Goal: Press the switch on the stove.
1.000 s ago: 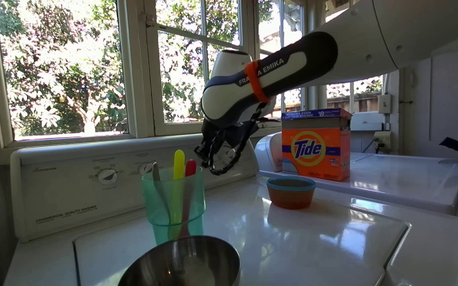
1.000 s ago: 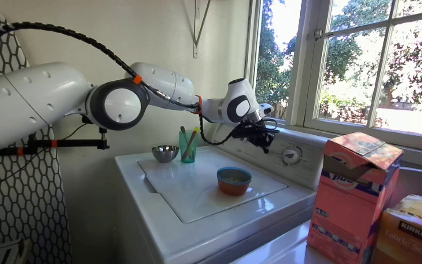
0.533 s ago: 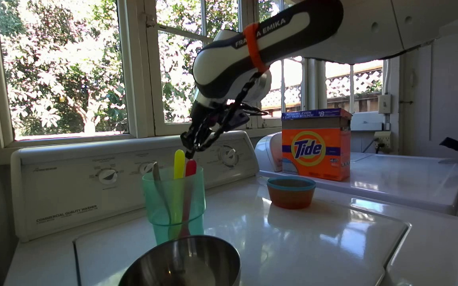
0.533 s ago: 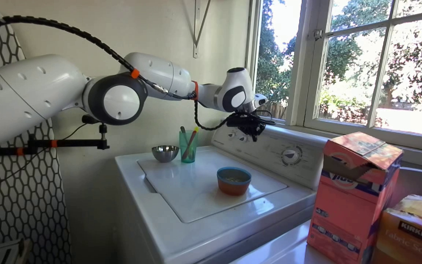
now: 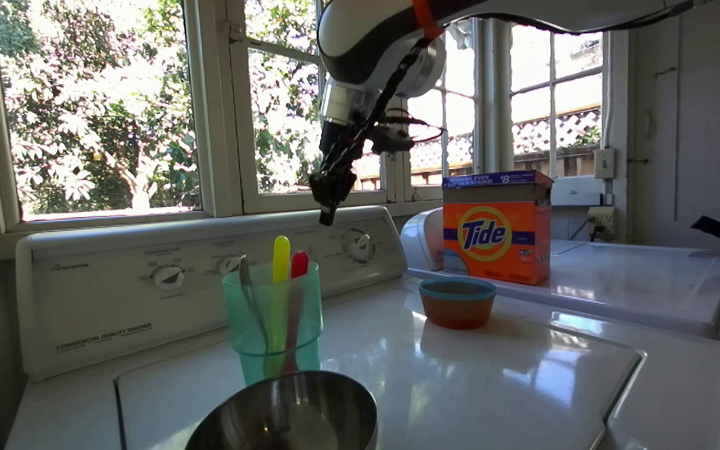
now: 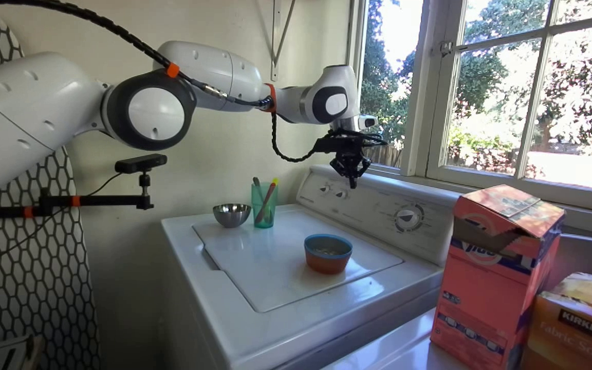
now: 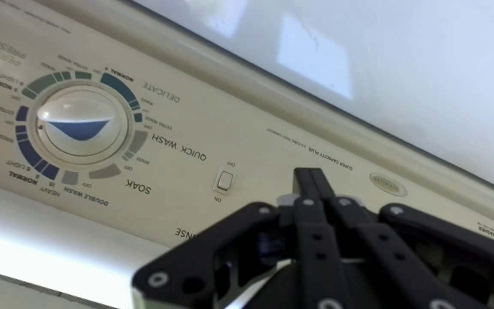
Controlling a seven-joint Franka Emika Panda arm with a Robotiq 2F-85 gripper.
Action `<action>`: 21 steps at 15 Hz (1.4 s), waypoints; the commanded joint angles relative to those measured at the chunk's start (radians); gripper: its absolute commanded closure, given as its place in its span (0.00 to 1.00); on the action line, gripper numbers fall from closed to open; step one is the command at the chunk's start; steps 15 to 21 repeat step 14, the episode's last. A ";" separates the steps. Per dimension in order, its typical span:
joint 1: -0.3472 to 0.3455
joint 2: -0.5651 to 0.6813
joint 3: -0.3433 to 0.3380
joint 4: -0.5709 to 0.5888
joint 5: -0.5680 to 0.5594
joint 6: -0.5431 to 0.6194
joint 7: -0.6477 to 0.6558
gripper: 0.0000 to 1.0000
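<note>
Wide white enamel appliance, glossy-topped, below a white-framed window. Wrist view, on its long raised back panel, left to right: large round white dial; small white rectangular rocker switch. Farther right: black two-finger gripper, fingertips together, holding nothing, apart from the switch.

As one faces the washer, its panel, with knobs and a switch, runs along the back; behind is a window. On the washer's top, a cup with utensils in it and a bowl stand left, a tub right. To the washer's right is another appliance, a detergent box on it.
</note>
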 commanded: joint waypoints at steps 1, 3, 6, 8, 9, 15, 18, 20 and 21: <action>0.038 -0.103 -0.027 -0.115 -0.041 -0.098 0.041 1.00; 0.053 -0.156 -0.026 -0.184 -0.041 -0.099 0.058 1.00; 0.048 -0.115 -0.015 -0.121 -0.023 -0.083 0.045 0.98; 0.060 -0.152 -0.015 -0.169 -0.025 -0.082 0.058 0.97; 0.062 -0.163 -0.015 -0.185 -0.026 -0.082 0.060 0.97; 0.062 -0.175 -0.021 -0.206 -0.026 -0.081 0.061 0.97; 0.062 -0.175 -0.021 -0.206 -0.026 -0.081 0.061 0.97; 0.062 -0.175 -0.021 -0.206 -0.026 -0.081 0.061 0.97; 0.062 -0.175 -0.021 -0.206 -0.026 -0.081 0.061 0.97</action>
